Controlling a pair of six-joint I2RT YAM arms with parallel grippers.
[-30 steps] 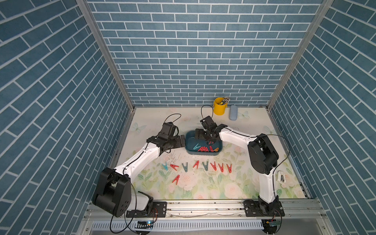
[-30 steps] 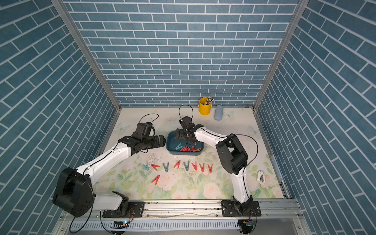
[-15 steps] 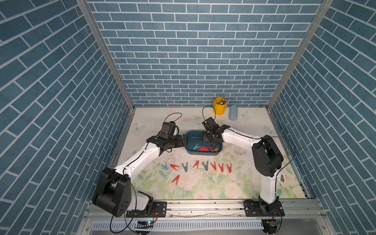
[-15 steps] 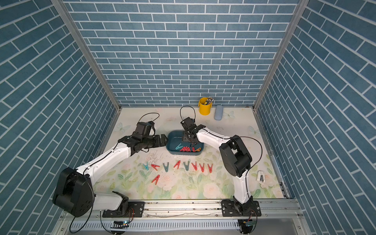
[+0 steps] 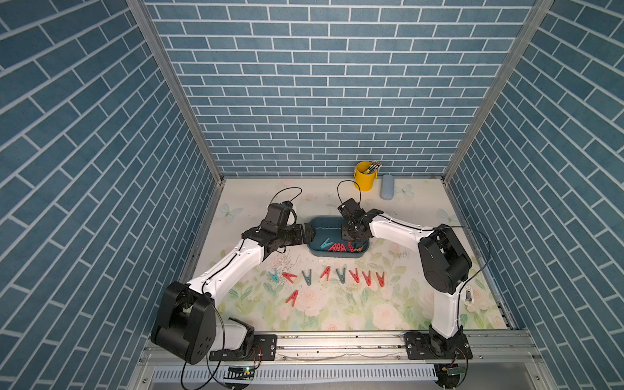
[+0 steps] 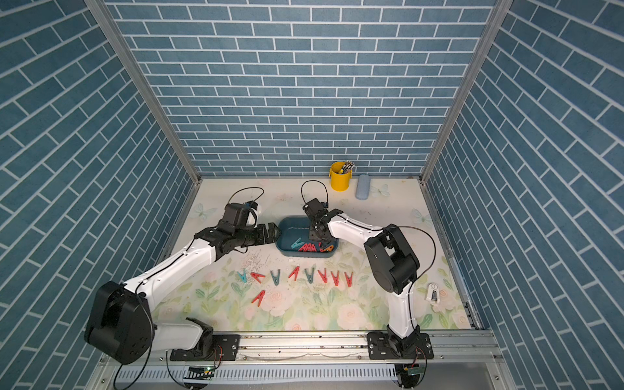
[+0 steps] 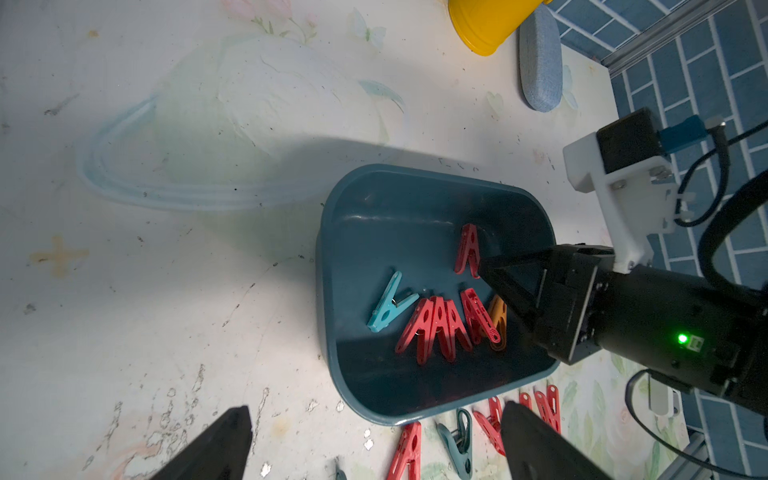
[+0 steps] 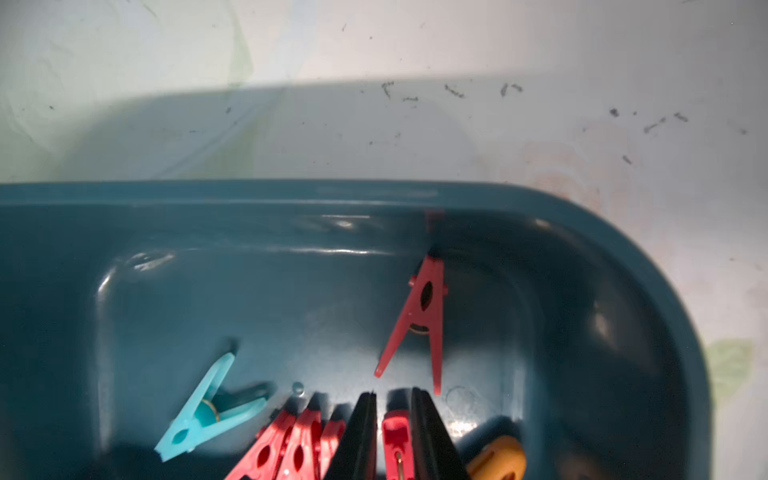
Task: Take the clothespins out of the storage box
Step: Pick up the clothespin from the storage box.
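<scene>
The box [image 5: 320, 224] sits mid-frame on the floral worktop [image 5: 388, 314] in both top views. It holds seven pins [image 7: 432, 328]: five red, one teal, one orange. Three reds lie packed side by side along the box's lower wall as the top views show it, with the teal pin [image 7: 390, 303] just left of them and the orange pin [image 8: 498, 457] at their right. A lone pin [image 8: 419, 320], red, lies apart on the box floor. The other pin [image 8: 397, 440], also red, stands on edge beneath the fingers [image 8: 430, 436] of the right pincer [image 8: 392, 392], which reaches down into the box's right end, narrowed above it.

The left pincer [image 5: 309, 233] is spread wide and holds nothing, just beside the box's left end.

Below the box nine more pins lie on the worktop. Eight form a row [image 5: 325, 273] across the middle of the frame: one teal, five red, two grey-blue pins [image 5: 306, 277]. The ninth, a stray pin [image 5: 292, 297], red, lies below the row's left part.

In the upper right of the worktop a yellow bucket [image 5: 364, 177] holds thin metal-tipped tools [image 5: 374, 165], too small to count. A pale blue case [image 5: 387, 187] lies just right of it. Near the worktop's right edge lies a small white gadget [image 6: 433, 292]; its marking is too small to read.
</scene>
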